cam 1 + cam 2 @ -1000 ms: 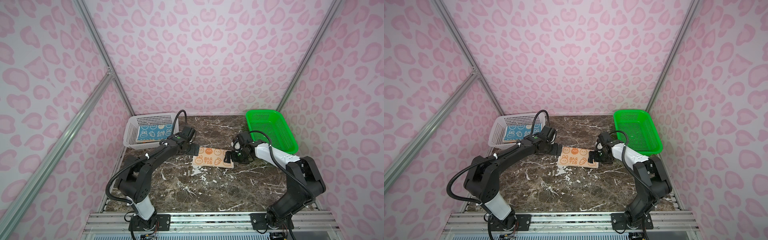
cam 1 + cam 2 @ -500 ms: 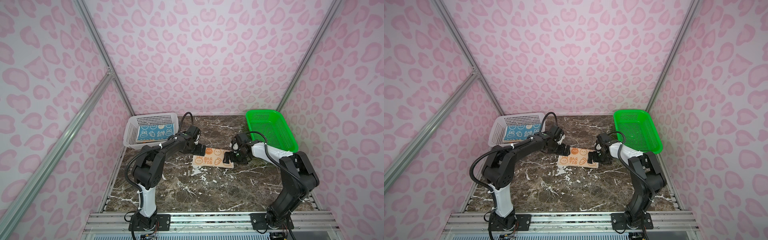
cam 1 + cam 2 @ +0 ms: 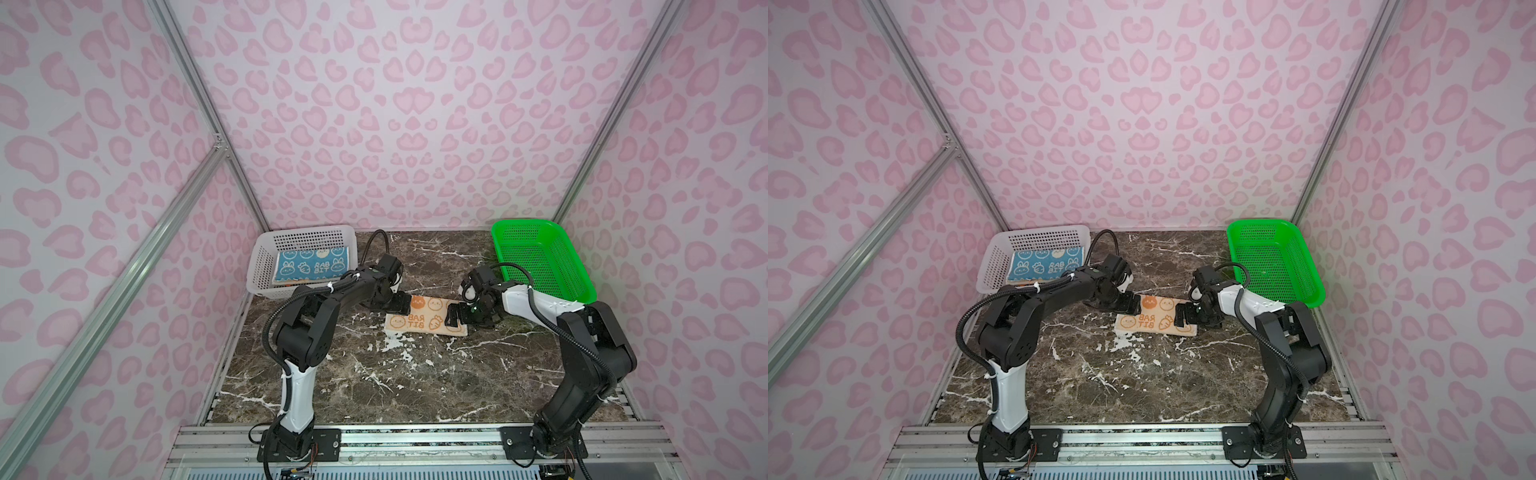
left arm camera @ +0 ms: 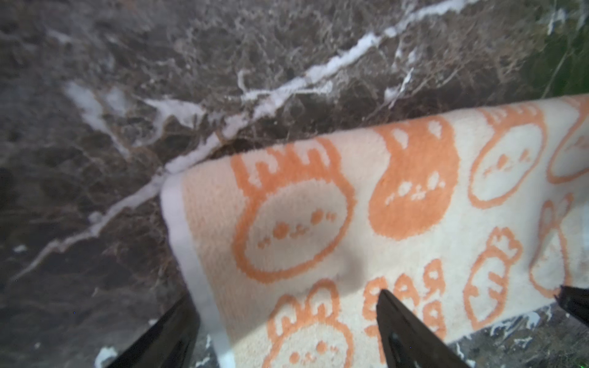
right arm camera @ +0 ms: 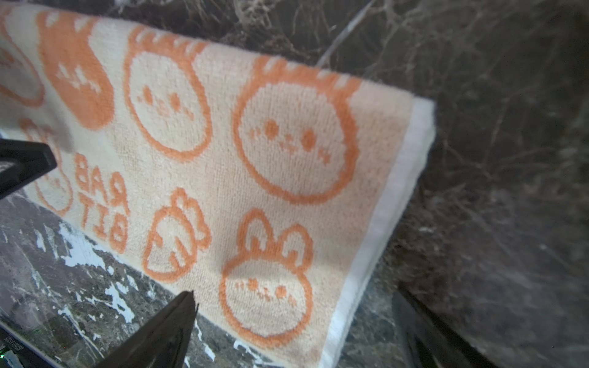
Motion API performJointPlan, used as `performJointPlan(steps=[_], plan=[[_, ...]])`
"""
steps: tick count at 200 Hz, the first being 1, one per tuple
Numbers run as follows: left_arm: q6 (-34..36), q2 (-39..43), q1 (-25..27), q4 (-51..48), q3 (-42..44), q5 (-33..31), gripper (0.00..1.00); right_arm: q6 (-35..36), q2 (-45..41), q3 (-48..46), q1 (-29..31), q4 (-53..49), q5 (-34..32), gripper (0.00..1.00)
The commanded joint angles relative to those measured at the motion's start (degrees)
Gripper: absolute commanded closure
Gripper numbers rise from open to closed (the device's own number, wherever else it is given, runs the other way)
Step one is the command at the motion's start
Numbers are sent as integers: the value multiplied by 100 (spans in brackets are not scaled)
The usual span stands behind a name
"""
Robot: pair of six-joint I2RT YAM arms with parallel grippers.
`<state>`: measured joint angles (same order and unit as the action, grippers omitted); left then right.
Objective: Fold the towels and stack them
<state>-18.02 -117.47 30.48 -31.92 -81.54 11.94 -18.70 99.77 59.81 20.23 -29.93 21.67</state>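
Observation:
A cream towel point(image 3: 424, 321) point(image 3: 1154, 322) with orange rabbits and "RABBIT" letters lies folded into a strip on the marble table. My left gripper point(image 3: 401, 302) is open at its left end. In the left wrist view the left gripper point(image 4: 285, 302) straddles the towel's point(image 4: 350, 223) white-hemmed short edge, one finger over the cloth and one off it. My right gripper point(image 3: 455, 320) is open at the right end. In the right wrist view the right gripper point(image 5: 296, 296) spans the towel's point(image 5: 255, 143) corner. A teal towel point(image 3: 311, 266) point(image 3: 1046, 264) lies folded in the white basket, an orange edge showing beneath it.
The white basket point(image 3: 266, 257) point(image 3: 994, 266) stands at the back left. A green basket point(image 3: 521, 224) point(image 3: 1258, 224) stands at the back right, close behind my right arm. Dark marble table point(image 3: 374, 382) stretches toward the front rail.
My left gripper has moved right, from beside the towel onto its left end, and its jaws have narrowed a little. The right gripper has barely shifted.

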Motion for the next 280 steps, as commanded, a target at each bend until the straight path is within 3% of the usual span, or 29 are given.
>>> performJointPlan(steps=[1, 68, 94, 136, 151, 280], plan=[[-39, -224, 24, -147, 109, 262, 15, -51, 91, -77, -4, 115, 83, 2], [-46, -397, 46, -18, 304, 455, 50, -123, 166, -99, 67, 232, 143, 2], [-77, -481, 120, 46, 314, 538, 72, -134, 201, -88, 117, 251, 153, 2], [-78, -523, 222, 19, 320, 489, 86, -179, 228, -88, 175, 295, 149, 2], [-62, -513, 219, -12, 318, 460, 95, -174, 236, -84, 183, 295, 146, 2], [174, 347, -12, -1197, -576, -452, 96, -99, -267, 50, 78, -56, 21, 2]])
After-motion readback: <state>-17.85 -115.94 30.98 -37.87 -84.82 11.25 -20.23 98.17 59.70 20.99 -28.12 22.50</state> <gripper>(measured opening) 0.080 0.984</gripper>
